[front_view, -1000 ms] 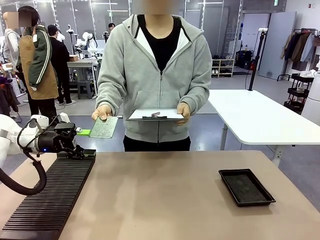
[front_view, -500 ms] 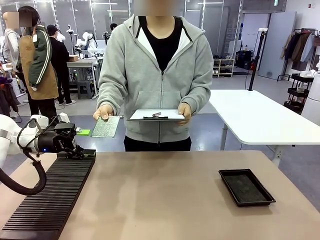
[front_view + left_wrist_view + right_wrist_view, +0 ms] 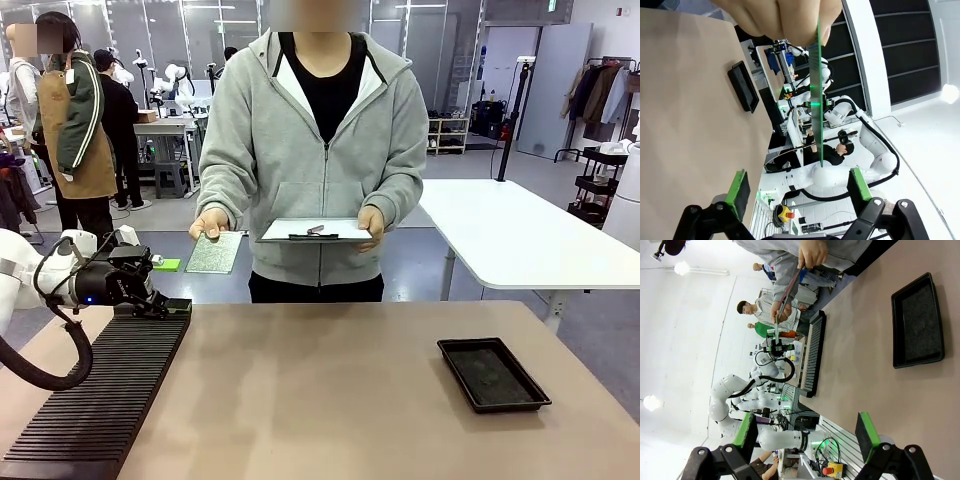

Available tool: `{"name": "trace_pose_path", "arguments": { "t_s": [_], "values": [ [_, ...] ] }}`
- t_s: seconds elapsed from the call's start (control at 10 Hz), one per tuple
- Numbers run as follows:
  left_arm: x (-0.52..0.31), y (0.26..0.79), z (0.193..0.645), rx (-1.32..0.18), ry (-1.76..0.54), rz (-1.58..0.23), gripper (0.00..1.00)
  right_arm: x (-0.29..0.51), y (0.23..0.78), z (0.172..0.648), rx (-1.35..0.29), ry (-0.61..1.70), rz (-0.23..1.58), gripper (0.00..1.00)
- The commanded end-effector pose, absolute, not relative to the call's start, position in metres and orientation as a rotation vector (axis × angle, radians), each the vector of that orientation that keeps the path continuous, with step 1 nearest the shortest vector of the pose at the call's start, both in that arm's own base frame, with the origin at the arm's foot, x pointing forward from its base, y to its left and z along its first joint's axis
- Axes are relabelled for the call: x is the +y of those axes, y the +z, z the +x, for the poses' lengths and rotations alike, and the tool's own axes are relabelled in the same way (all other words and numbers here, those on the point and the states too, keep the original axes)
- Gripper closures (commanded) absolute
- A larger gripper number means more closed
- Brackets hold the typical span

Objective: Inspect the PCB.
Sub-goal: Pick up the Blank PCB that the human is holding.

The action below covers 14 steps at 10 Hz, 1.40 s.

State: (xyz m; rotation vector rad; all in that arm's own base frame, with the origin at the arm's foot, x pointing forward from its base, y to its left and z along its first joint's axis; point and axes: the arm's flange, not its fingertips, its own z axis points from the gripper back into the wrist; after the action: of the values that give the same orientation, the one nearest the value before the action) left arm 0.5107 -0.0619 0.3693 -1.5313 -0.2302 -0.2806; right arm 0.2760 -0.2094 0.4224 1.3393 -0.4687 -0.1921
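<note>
PCB [image 3: 214,253] held flat in the person's hand [image 3: 209,222], past the table [image 3: 330,370] far edge, just ahead of my left gripper [image 3: 797,187], jaws spread wide, empty. Right gripper [image 3: 807,432] likewise wide, holding nothing.

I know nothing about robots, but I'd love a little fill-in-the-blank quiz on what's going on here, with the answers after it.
1. The person holds a green board in one hand and a pale ____ with a clip in the other hand.
2. The black tray lies on the ____.
3. The left gripper, facing the board's edge, has its jaws ____.
4. The pads on its fingers are coloured ____.
Missing words: clipboard; table; open; green.
</note>
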Motion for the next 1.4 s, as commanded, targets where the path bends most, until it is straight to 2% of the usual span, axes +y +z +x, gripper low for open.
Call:
{"name": "trace_pose_path", "arguments": {
  "t_s": [0.0,1.3],
  "values": [
    [-0.0628,0.3688,0.5116,-0.236,-0.275,-1.526,0.0,-0.2095,0.4228,0.2751,-0.47,-0.191,1.343,0.0],
    [-0.0628,0.3688,0.5116,-0.236,-0.275,-1.526,0.0,-0.2095,0.4228,0.2751,-0.47,-0.191,1.343,0.0]
  ]
}}
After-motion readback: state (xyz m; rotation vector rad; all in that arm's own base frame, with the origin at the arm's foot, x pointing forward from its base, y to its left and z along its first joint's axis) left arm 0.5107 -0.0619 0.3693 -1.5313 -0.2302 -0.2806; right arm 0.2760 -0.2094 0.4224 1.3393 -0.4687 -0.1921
